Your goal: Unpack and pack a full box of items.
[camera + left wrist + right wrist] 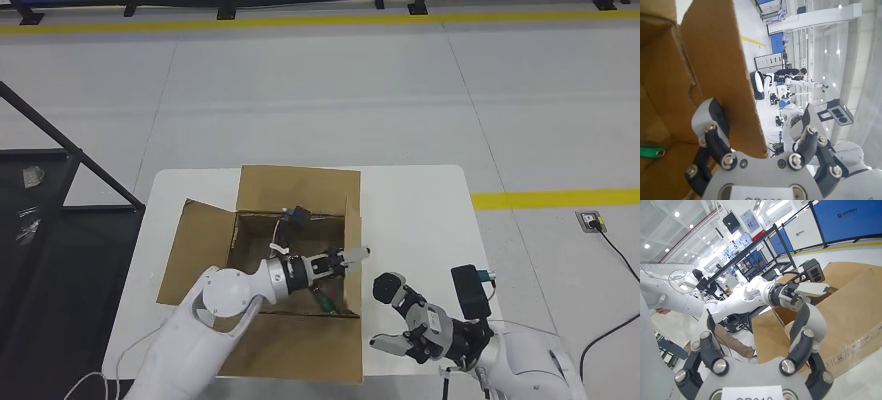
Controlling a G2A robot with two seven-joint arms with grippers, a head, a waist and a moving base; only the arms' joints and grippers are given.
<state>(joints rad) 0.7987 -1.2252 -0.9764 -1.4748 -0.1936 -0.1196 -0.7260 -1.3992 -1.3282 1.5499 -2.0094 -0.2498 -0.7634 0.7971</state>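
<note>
The left gripper (761, 111) is spread wide astride the right wall of the box (300, 185), with one finger (715, 111) inside and the other outside. The right gripper (385, 318) is also wide and holds nothing, over the tabletop (420, 200) near its near right corner, just beside the box. The box is brown corrugated cardboard with its flaps folded out except the right one, which stands upright, and it spans mid-tabletop from far edge to near edge. A green item (322, 300) lies on its floor by the near right corner.

place: robotics lab hall | evidence: other white robots (763, 84) | blue partition panels (848, 220) | yellow floor lines (555, 198)
</note>
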